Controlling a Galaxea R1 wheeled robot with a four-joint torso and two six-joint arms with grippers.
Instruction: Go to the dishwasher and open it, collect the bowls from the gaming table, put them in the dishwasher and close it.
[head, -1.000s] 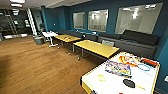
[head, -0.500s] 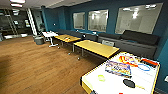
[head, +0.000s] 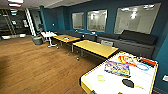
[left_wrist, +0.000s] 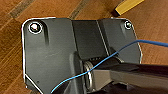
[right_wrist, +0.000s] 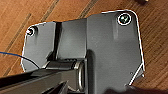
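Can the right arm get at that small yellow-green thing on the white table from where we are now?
Probably not yet: the yellow-green thing lies well in on the white table, and the right wrist view looks down at wood floor.

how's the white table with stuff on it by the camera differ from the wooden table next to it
The white table has a white top edged in yellow; the wooden table is plain yellow-brown. The white table carries a colourful box, a small yellow-green item and a black disc; the wooden table's top looks bare. The white table stands nearest the camera; the wooden table sits further back, beside the dark sofa. Both stand on the wooden floor.
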